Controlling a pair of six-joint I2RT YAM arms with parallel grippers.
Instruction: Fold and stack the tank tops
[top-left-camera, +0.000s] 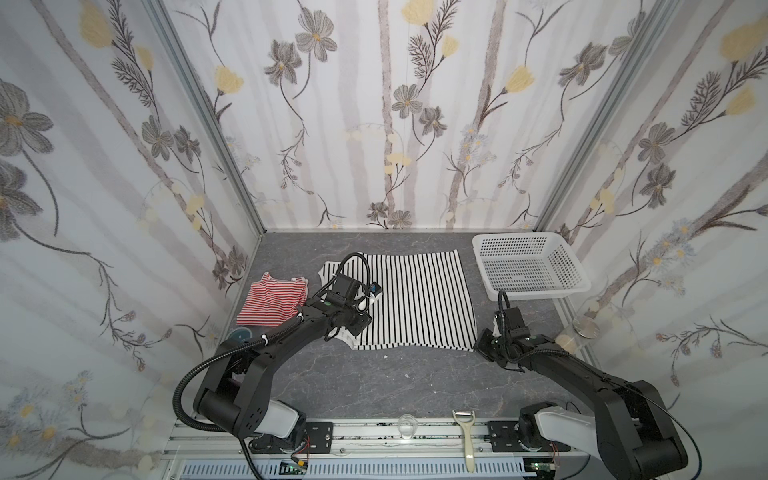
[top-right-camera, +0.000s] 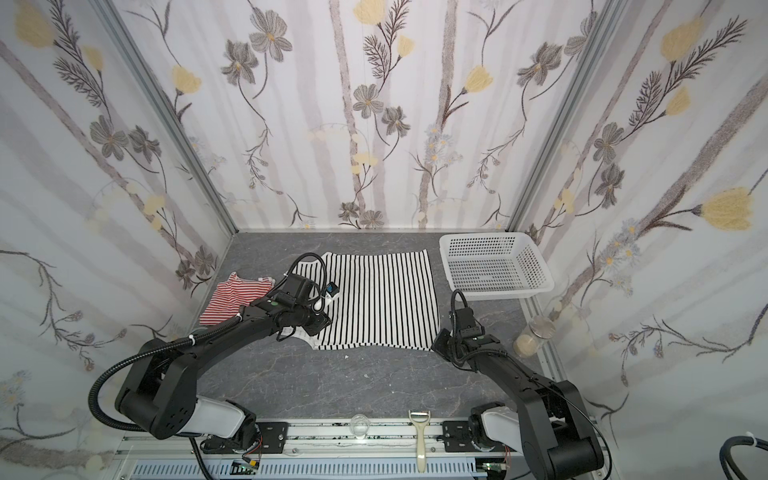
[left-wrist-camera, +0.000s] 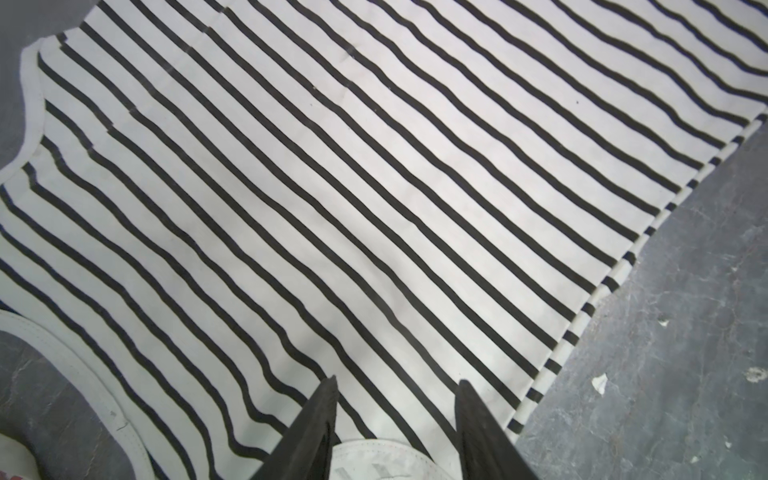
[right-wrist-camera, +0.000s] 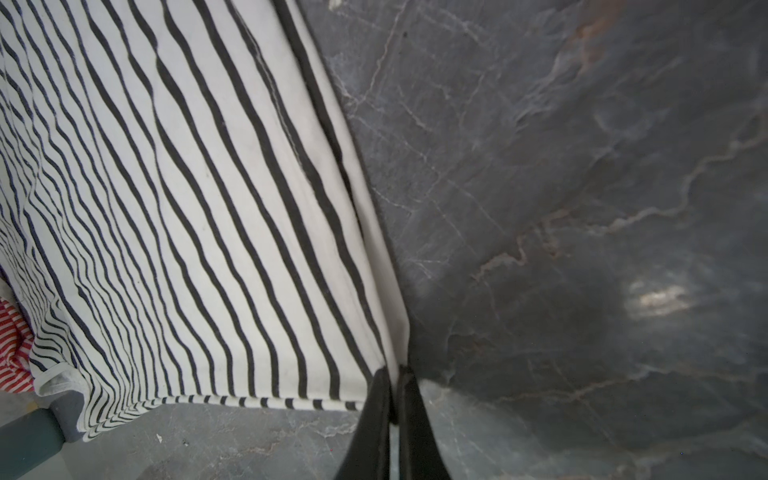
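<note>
Right wrist view: right gripper (right-wrist-camera: 395, 372) pinches a corner of the black-striped tank top (right-wrist-camera: 187, 208) on the grey marbled tabletop (right-wrist-camera: 582, 208).

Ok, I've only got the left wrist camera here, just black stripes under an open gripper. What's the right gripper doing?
Observer: The right gripper is shut on the near right corner of the black-striped top.
Operator: And where's the other top?
Observer: The red-striped top lies bunched up to the left of the black-striped one in both top views.
Operator: Anything in a basket yet?
Observer: No, the white basket at the far right looks empty.
</note>
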